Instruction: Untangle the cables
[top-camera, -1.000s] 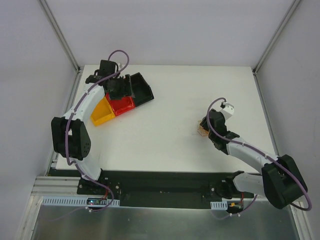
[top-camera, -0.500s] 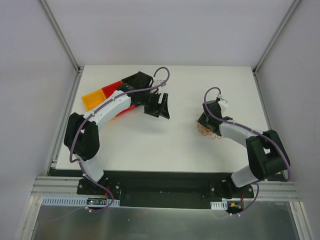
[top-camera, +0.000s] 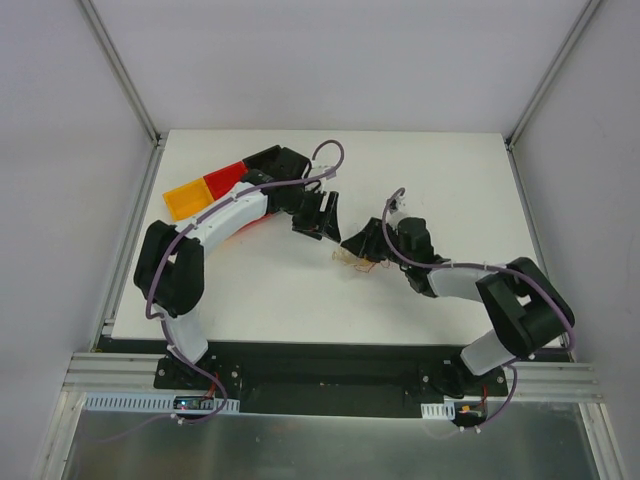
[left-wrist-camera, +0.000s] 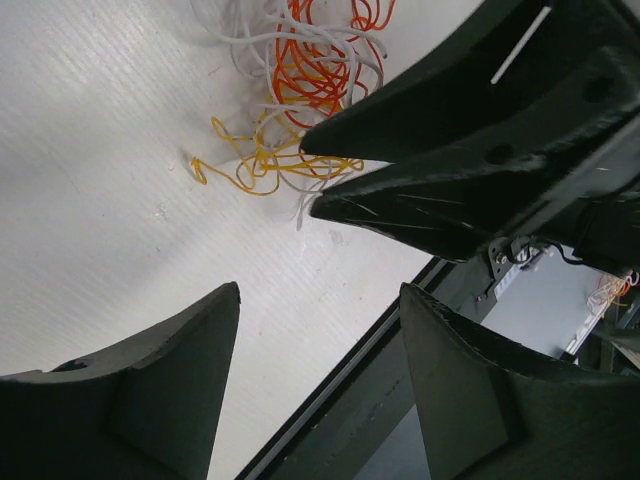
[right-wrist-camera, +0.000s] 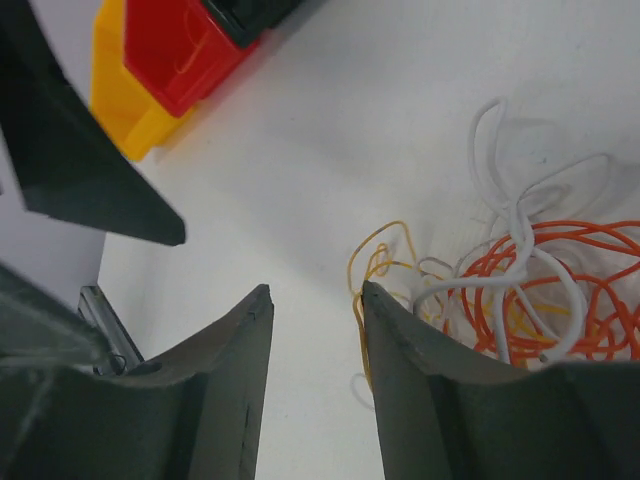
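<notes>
The cables (top-camera: 356, 263) are a small tangle of orange, yellow and white wires lying mid-table. In the left wrist view the cables (left-wrist-camera: 318, 72) lie beyond my left gripper (left-wrist-camera: 320, 292), which hangs open and empty above the bare table. My left gripper (top-camera: 322, 216) sits just up-left of the tangle. My right gripper (top-camera: 360, 243) is low at the tangle's edge. In the right wrist view my right gripper (right-wrist-camera: 316, 290) is open; the cables (right-wrist-camera: 530, 285) lie right of it, with a yellow loop against the right finger's inner edge. Nothing is clamped.
A tray with yellow (top-camera: 186, 198), red (top-camera: 226, 179) and black (top-camera: 276, 160) compartments lies at the back left, partly under the left arm. The red and yellow bins (right-wrist-camera: 165, 62) also show in the right wrist view. The two grippers are close together. The table's near edge (left-wrist-camera: 345, 365) shows below the left fingers.
The left arm swung from the tray to mid-table. The right gripper slid left, and the tangle moved left with it. Both grippers now stand close together.
</notes>
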